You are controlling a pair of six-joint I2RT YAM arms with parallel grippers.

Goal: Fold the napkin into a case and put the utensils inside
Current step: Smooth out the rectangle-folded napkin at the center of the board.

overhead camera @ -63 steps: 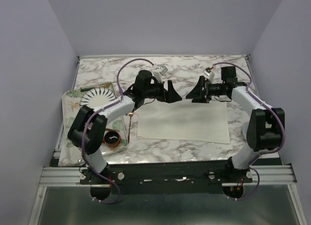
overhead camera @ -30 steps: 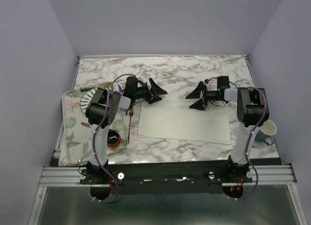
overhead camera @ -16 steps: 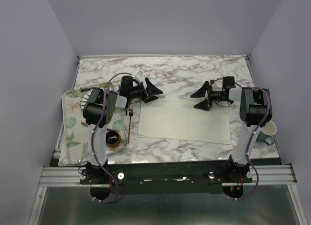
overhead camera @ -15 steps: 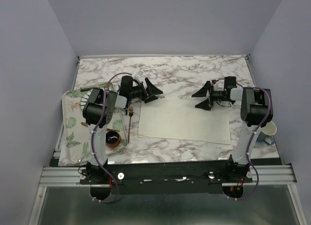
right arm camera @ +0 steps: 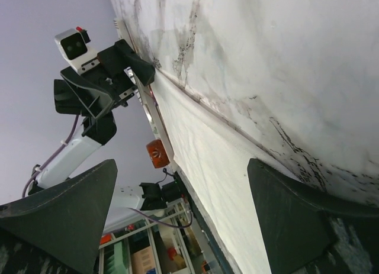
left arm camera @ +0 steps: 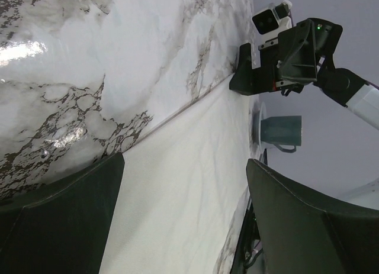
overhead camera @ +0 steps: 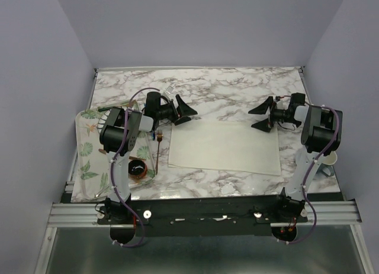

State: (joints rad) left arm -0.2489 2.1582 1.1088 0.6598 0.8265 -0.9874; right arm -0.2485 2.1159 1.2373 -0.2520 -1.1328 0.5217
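Note:
The cream napkin point(overhead camera: 224, 147) lies flat and spread out as one sheet on the marble table; no case shows. My left gripper point(overhead camera: 185, 110) hovers open just off its far left corner. My right gripper point(overhead camera: 260, 116) hovers open by its far right corner. In the left wrist view the napkin point(left arm camera: 189, 185) runs between my wide-apart fingers point(left arm camera: 53, 221), with nothing held. The right wrist view shows the napkin point(right arm camera: 225, 167) beyond empty fingers point(right arm camera: 314, 221). A copper fork point(overhead camera: 159, 145) lies left of the napkin, by the tray.
A leaf-patterned tray point(overhead camera: 86, 150) sits at the left with a dark bowl point(overhead camera: 138, 167) on it; the left arm covers much of it. A grey-blue cup point(overhead camera: 328, 161) stands at the right edge, behind the right arm.
My right gripper has drawn back to the right, from over the napkin's far edge to its far right corner. The left gripper has moved down and to the left. The napkin lies as before.

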